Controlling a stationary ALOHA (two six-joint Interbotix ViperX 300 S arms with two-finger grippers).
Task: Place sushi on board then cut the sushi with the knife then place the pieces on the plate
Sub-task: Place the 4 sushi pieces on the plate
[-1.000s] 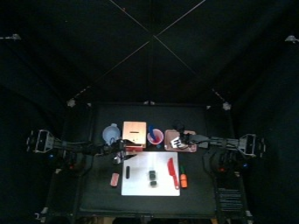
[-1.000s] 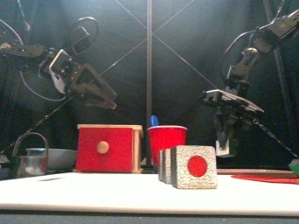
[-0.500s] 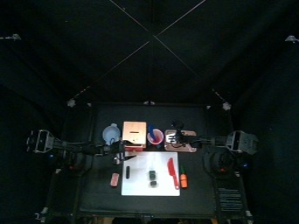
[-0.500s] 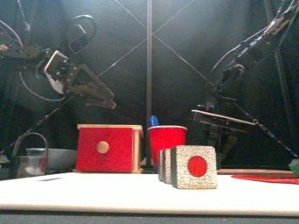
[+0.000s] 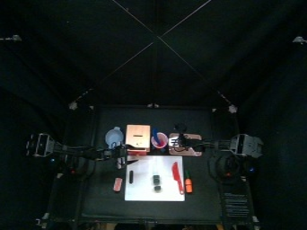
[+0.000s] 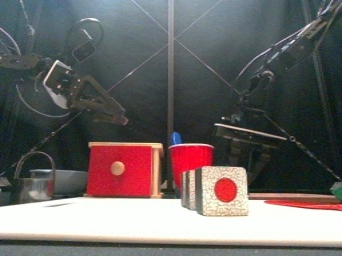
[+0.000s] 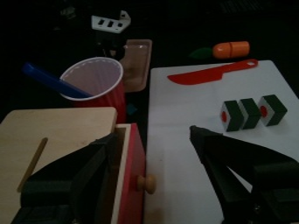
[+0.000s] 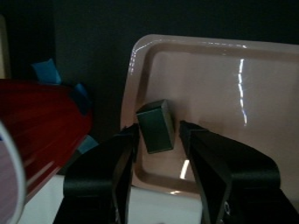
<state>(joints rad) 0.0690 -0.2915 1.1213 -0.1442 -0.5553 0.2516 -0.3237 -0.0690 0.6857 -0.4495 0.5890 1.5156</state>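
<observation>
1. The left gripper (image 7: 155,134) hangs near the pale wooden box with a red drawer front (image 7: 128,166), jaws spread wide, holding nothing.
2. The dark green toy sushi roll (image 7: 251,110) and red toy knife (image 7: 211,74) lie apart on the white cutting board (image 7: 187,114).
3. The right gripper (image 8: 158,133) releases one dark green sushi block (image 8: 153,122) over the flat pink tray (image 8: 228,87), at its rim.

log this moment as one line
step: placing piece | right gripper: jaws open, releasing sushi piece above pink tray | left gripper: jaws open, raised, empty | board: sushi roll, red knife
</observation>
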